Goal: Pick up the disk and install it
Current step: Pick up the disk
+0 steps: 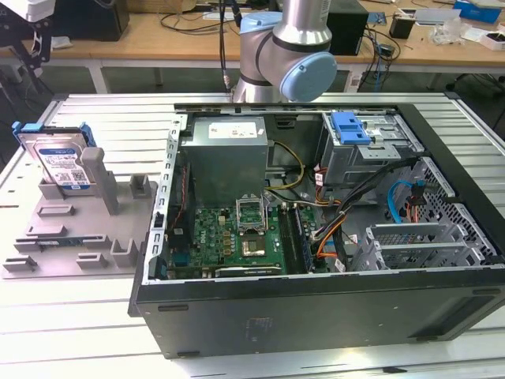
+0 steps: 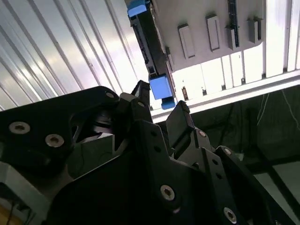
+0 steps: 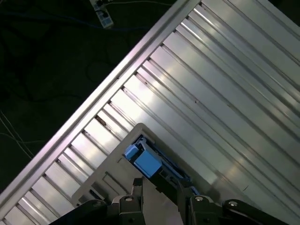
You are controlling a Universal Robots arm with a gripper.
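A ribbed metal counter is seen spanning the whole exterior view. Most of it is taken up by an open computer case, laid on its side with the circuit board and cables exposed. The arm is seen rising behind the case. A drive cage with a blue latch is fixed in the case's far corner, toward the exterior view's right.

A grey holder plate is set on the counter just beside the case, at the exterior view's left. The disk is propped in this plate, stood on edge and tilted back against a grey post, with its labelled face turned outward. It is kept well apart from the case, so nothing is installed yet.

In the second wrist view the pincer is shown spread, with a clear gap between its fingers and nothing pinched. The disk is seen edge-on straight beyond the fingertips. Its long axis is seen running away from the pincer, roughly in line with the gap, and its blue end tab is framed between the tips. No contact is seen. In the first wrist view the same blue tab is found just ahead of the pincer.
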